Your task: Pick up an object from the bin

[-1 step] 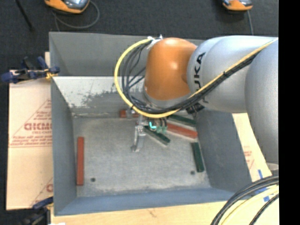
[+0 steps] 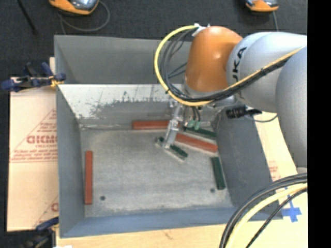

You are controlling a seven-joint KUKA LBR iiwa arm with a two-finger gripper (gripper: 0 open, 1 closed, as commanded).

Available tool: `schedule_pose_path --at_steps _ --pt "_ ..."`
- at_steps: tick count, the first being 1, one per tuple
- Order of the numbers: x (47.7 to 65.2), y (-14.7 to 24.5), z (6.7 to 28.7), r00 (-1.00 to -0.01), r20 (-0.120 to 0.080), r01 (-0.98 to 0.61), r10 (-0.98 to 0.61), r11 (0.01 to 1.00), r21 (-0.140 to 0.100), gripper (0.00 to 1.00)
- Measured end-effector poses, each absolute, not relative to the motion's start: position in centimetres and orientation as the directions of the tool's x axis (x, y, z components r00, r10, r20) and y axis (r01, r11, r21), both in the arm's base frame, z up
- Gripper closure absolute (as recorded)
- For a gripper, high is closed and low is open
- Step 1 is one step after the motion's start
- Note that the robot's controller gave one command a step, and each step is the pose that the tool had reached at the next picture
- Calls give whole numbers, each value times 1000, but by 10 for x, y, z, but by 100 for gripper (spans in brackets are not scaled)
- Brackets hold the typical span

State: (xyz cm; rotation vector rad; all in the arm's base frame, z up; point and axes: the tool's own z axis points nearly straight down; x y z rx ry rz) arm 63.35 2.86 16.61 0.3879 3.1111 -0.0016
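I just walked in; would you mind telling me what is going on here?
The arm has its tool down in the bin, over a green stick beside a red stick near the back right. Nothing is seen lifted. A lone red stick lies along the left wall, a lone green stick at the right.

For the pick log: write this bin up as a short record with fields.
bin: grey metal, sticks inside
gripper: low over a small heap right of the middle
heap: long red stick, short green stick, another green stick behind
back red stick: along the rear wall
left red stick: alone, lengthwise by the left wall
right green stick: alone, near the right wall
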Motion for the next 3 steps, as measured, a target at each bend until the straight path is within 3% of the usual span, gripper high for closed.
schedule_pose_path --at_steps 1,2,3 --pt "627 -64 93 -888 0 461 461 888 -2 0" --pt "646 -35 71 -927 2 375 375 927 -4 0" --pt "633 19 76 -944 -3 329 329 944 1 0"
